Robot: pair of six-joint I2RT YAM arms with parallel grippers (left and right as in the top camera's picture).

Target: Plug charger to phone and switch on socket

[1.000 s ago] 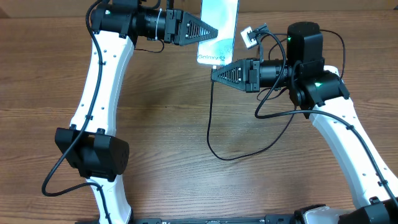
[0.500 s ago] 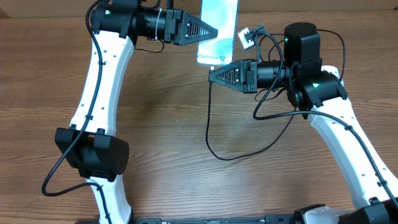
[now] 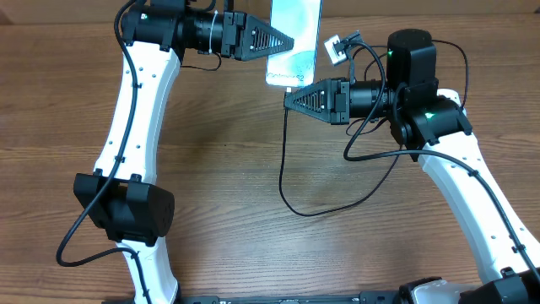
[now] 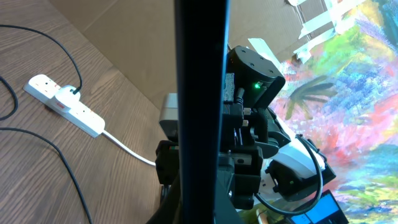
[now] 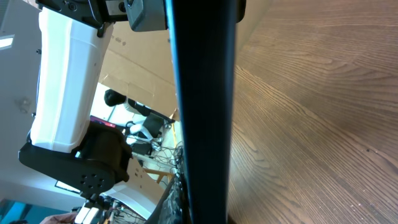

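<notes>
Left jaws clamp the phone point(image 3: 295, 34); right jaws pinch the charger point(image 3: 283, 160) just beside it.

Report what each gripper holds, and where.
Left gripper: the phone, pinched at one long edge. Right gripper: the charger, gripped near its connector end; the tip itself is hidden.

The desk point(image 3: 211, 169) is seen as brown wood with a fine, matt grain. The phone point(image 3: 295, 38) is faced with a smooth, glossy pale-blue screen, and its edge is shown dark and polished in the wrist views. The charger point(image 3: 283, 160) is sheathed in thin, matt black plastic or rubber. The socket point(image 4: 90, 121) is moulded in smooth white plastic. The arm shells point(image 3: 135, 110) are finished in smooth white plastic, the fingers point(image 3: 268, 40) in matt black ribbed plastic. Plain brown cardboard point(image 4: 124, 37) is seen beyond the desk's edge.
</notes>
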